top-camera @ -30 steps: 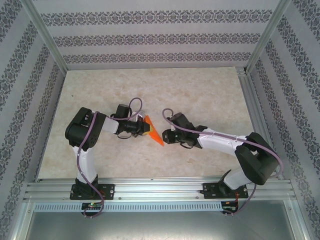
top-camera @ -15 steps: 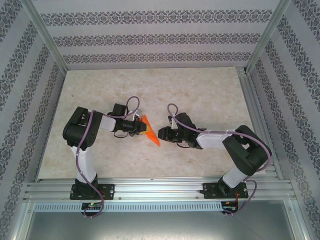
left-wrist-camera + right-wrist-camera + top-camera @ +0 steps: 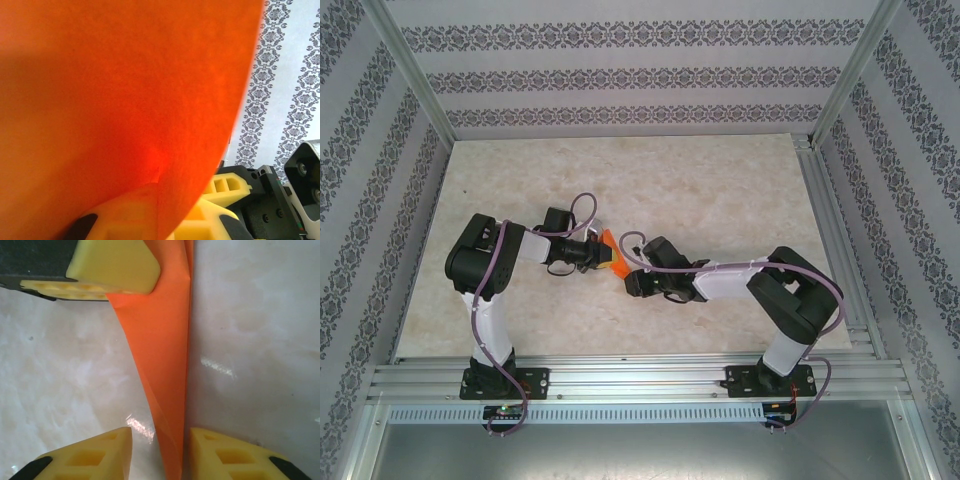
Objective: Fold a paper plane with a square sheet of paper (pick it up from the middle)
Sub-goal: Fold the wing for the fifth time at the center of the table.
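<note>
**Orange paper [image 3: 605, 239] clamped in left gripper [image 3: 607, 258]; right gripper [image 3: 160, 447] open at the tip**

1. Workpiece. The orange paper is folded into a narrow shape that tapers to a point, with a crease along one long edge. In the top view it sits just left of the frame centre, between the two wrists. In the left wrist view it covers the left and centre of the frame. In the right wrist view it runs from the top edge down to the bottom centre. Whether the tip rests on the surface cannot be determined.

2. Surface and room. The table [image 3: 720, 190] is a pale beige, marbled slab with a slight gloss. Striped wallpaper [image 3: 620, 80] with a grey floral pattern encloses it at the top, left and right of the top view. Aluminium frame posts [image 3: 410, 70] rise at the upper corners. An aluminium rail [image 3: 640, 378] across the lower part of the frame carries both arm bases.

3. Left gripper. The jaws are closed on the wide end of the paper. In the right wrist view one of its yellow fingers [image 3: 115, 265] presses flat on the sheet at the upper left.

4. Right gripper. The jaws stand apart and grip nothing. The pointed end of the paper passes down through the gap, just beside the finger at the lower right and clear of the finger at the lower left. Contact with the nearer finger cannot be determined.
</note>
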